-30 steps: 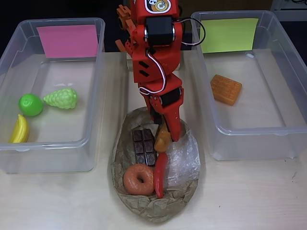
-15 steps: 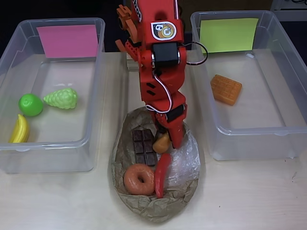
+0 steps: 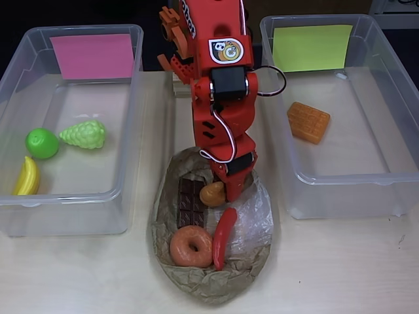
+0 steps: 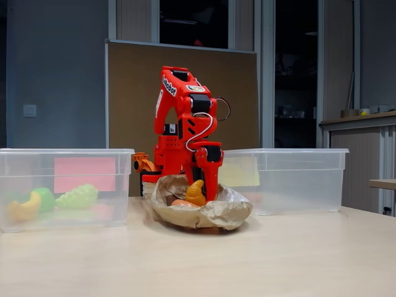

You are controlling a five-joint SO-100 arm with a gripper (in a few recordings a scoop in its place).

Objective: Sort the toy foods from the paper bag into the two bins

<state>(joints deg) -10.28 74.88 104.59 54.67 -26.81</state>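
Croissant now sits in the pincer, down inside the paper bag.

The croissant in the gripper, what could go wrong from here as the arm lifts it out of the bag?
The gripper seems to pinch only one end of the croissant, so it could swing or slip back into the paper bag. It hangs low in the fixed view, close to the bag's crumpled rim, and might snag there. The chocolate bar and red chili lie right beside it and could get nudged.
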